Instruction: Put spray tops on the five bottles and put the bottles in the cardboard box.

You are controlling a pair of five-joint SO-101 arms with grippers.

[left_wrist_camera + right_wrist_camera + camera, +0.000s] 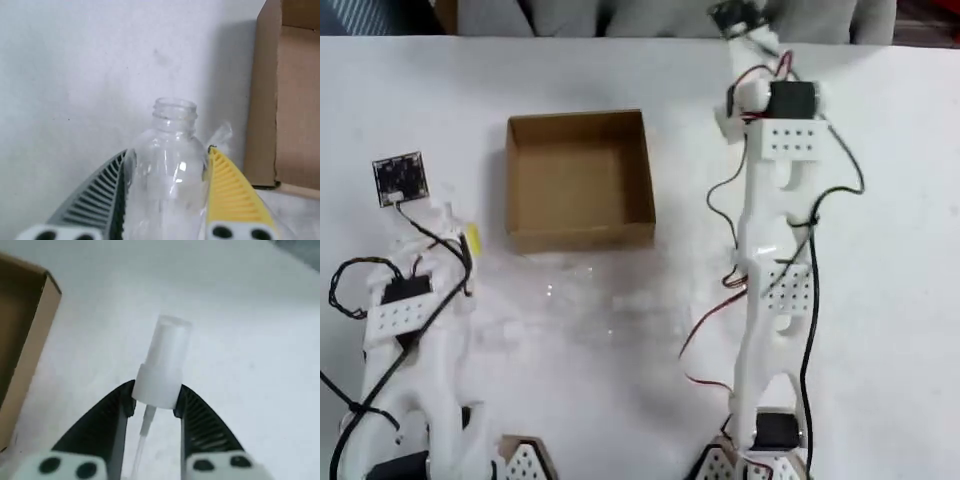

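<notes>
- Looking down into the cardboard box (580, 238), I see only its bare floor. No bottle is packed, so I'd judge the job to be at its very start.
- The left gripper (167, 151) has its grey and yellow jaws pressed against the sides of a clear bottle (173, 125). The neck sticks out past the jaw tips, threads bare, with no top on it.
- That bottle sits near the box's outer wall, close to a corner.
- The right gripper (156, 387) has its black jaws pinched on the collar of a white spray top (167, 352). The thin dip tube trails back between the jaws.
- From above, the two arms are well apart, one low by the box's near corner and the other stretched out past its far side. So top and bottle have yet to meet.
- Faint clear shapes (585, 300) lie on the table (900, 200) in front of the box. They may be more bottles, but I cannot count them.
- By my reckoning everything remains: capping this bottle, capping four more, then boxing all five.
</notes>
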